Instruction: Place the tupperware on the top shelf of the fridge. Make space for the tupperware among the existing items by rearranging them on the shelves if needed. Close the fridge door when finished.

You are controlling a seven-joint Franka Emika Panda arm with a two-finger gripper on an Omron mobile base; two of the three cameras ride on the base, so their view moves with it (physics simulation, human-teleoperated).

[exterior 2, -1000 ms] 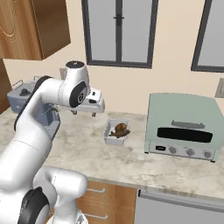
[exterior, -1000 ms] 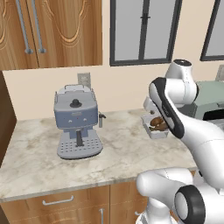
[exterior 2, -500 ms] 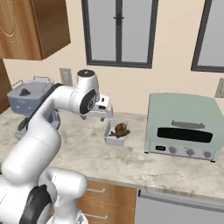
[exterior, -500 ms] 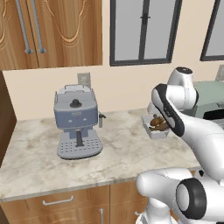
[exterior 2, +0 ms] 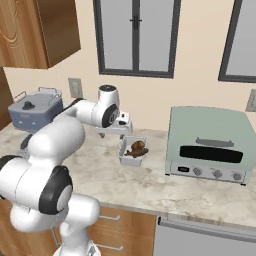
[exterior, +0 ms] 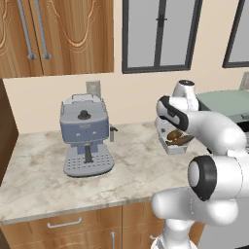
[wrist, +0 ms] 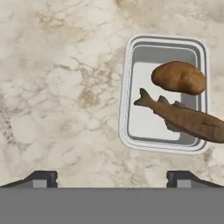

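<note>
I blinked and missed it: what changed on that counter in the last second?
The arm swung toward the tupperware, bringing its tool above the counter just beside the tub. It holds nothing. The tub with its food, the coffee machine and the toaster oven stayed put.

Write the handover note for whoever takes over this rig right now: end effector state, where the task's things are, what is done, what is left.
End effector: open, empty, above the marble counter beside the tupperware.
Tupperware: on the counter between coffee machine and toaster oven, holding a fish and a brown lump.
Done: nothing grasped yet.
Left: grasp the tupperware, take it to the fridge's top shelf, make room, close the door.
</note>
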